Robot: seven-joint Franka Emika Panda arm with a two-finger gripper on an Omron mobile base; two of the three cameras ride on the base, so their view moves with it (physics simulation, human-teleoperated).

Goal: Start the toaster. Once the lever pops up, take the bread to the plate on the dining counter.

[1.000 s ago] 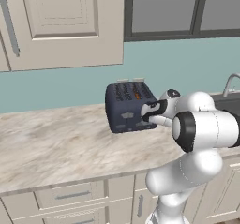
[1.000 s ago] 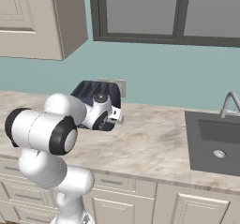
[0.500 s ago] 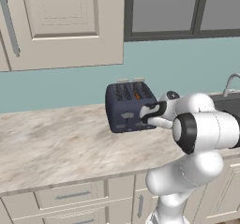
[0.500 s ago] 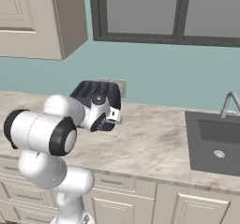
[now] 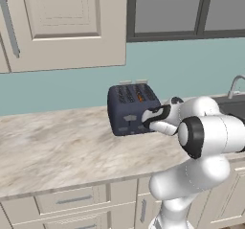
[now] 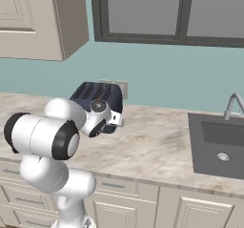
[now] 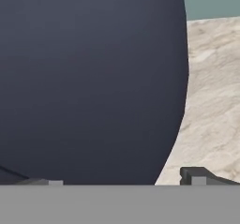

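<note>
Gripper (image 5: 149, 119) standing wide open, holding nothing, pressing close against the toaster (image 5: 128, 109) front at frame center; bread (image 5: 139, 97) sitting in a slot.

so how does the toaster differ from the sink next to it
The toaster is a dark navy box standing up on the counter; the sink is a dark grey basin sunk below the counter's surface. The toaster has slots on top and grey panels in front; the sink has a round drain and a curved tap behind. Both sit by the teal wall.
</note>
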